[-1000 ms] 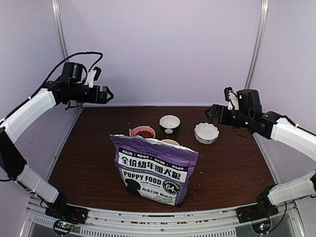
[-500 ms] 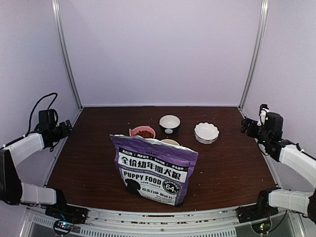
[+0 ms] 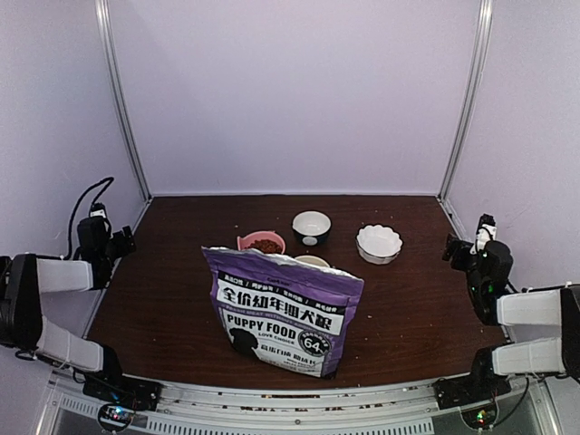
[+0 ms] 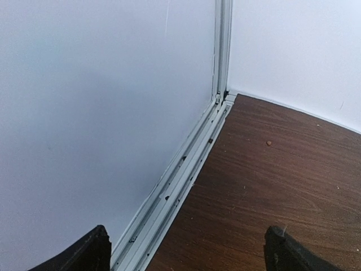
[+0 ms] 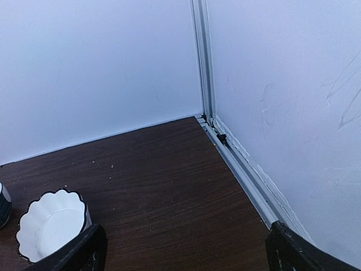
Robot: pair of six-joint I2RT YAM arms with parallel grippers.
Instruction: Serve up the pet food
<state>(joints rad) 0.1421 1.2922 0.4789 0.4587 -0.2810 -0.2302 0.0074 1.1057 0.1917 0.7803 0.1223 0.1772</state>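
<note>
Shows a dark brown wooden table (image 3: 426,308) filling the floor between pale walls (image 3: 290,91), with aluminium rails (image 4: 180,175) along its left and right edges. Finds a purple-and-white bag (image 3: 283,313) upright near the middle, a little toward the near edge, printed "PUPPY FOOD" on the face turned to the near side. Places the left arm (image 3: 54,272) folded low outside the left edge of the table and the right arm (image 3: 530,308) folded low outside the right edge, each well apart from the bag and from every bowl. Catches the left gripper (image 4: 189,251) facing the far left corner, its two dark fingertips spread wide at the bottom corners of the wrist view, over bare wood and rail. Catches the right gripper (image 5: 186,248) the same way, spread wide, facing the far right corner. Counts four bowls beyond the bag: a white scalloped bowl (image 3: 379,243) farthest right, white inside; a dark-rimmed bowl (image 3: 311,227) with a white inside, farthest back; a pink bowl (image 3: 246,241) just behind the left part of the bag's top edge; and a cream rim (image 3: 313,261) peeking over that edge, too hidden to tell its contents. Locates the pet food (image 3: 265,245) as a small reddish-brown heap inside the pink bowl. Notes one reddish speck (image 4: 269,143) on the wood near the far left corner, and pale crumbs (image 5: 113,166) scattered toward the far right.
</note>
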